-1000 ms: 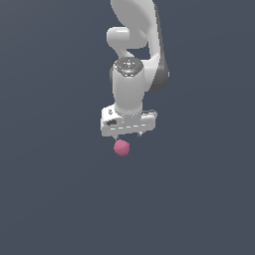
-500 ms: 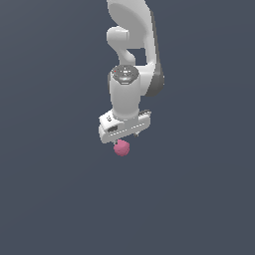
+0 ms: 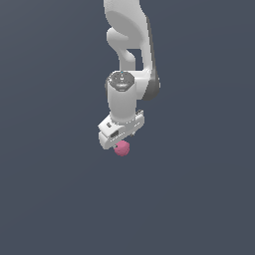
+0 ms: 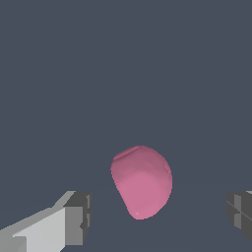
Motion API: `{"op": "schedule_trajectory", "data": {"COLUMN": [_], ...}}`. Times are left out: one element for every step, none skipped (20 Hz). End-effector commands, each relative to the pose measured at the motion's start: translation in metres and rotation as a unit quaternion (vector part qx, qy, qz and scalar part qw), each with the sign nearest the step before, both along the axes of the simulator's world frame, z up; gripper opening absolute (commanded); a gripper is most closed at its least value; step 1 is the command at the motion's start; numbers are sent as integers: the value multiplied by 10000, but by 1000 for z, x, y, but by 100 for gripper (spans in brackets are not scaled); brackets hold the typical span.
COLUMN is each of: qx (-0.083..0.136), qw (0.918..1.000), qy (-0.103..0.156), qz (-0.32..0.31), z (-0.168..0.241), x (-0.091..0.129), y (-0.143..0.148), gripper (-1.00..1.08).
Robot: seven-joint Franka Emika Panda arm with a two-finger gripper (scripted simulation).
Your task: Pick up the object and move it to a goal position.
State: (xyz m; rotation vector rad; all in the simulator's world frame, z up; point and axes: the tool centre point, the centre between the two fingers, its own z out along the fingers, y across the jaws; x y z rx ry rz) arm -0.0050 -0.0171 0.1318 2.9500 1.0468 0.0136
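Observation:
The object [image 3: 122,148] is a small pink lumpy ball sitting directly under the white hand of the arm in the exterior view. My gripper [image 3: 120,143] points down over it, and the fingers are mostly hidden behind the hand and the ball. The wrist view shows the object [image 4: 141,182] between the two grey fingertips [image 4: 78,217], with a clear gap on each side. The gripper [image 4: 158,215] is open and touches nothing.
A plain dark grey surface fills both views. The white arm [image 3: 130,45] rises straight up from the hand to the upper edge of the exterior view.
The hand has turned about its vertical axis and come down closer over the pink ball. The ball has stayed in place.

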Motion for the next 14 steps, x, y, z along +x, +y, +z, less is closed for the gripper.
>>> {"op": "schedule_trajectory", "data": {"qx": [-2, -2, -2, -1, -1, 0, 2, 3, 5, 6, 8, 10, 11, 13], "qw": [9994, 9989, 9982, 9974, 9964, 9952, 9938, 9924, 9909, 9894, 9879, 9863, 9848, 9834], "qy": [12, 17, 21, 26, 30, 34, 38, 42, 45, 48, 51, 54, 56, 58], "qz": [333, 462, 592, 721, 850, 980, 1107, 1229, 1343, 1451, 1552, 1647, 1735, 1816], "z": [-5, -7, -9, -11, -13, -15, -17, -18, -20, -22, -23, -25, -26, -27], "x": [-1, -2, -2, -3, -3, -4, -4, -5, -5, -6, -6, -6, -7, -7], "y": [-2, -3, -4, -5, -6, -6, -7, -8, -9, -9, -10, -10, -11, -11], "gripper": [100, 100, 100, 100, 100, 100, 100, 100, 100, 100, 100, 100, 100, 100]}}
